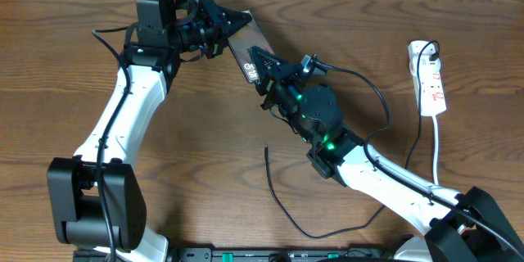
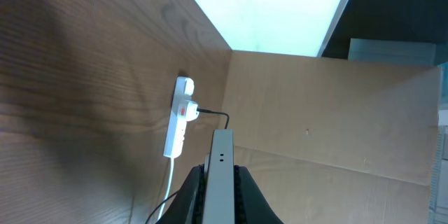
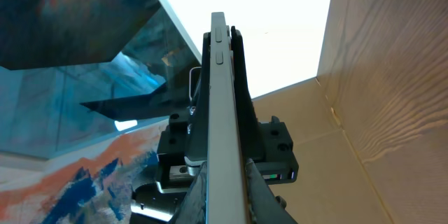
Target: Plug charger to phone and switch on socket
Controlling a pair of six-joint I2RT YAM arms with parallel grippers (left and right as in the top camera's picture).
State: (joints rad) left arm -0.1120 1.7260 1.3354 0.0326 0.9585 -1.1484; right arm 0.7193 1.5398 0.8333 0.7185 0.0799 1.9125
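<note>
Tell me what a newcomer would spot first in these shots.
Both claws clamp the phone between them at top centre, the left claw on its far end and the right claw on its near end. The charger lies loose on the table below them, its tip plugged into nothing. The socket sits off by the right edge.

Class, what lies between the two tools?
The phone, held by the left tool and the right tool at opposite ends; the overhead view shows it.
</note>
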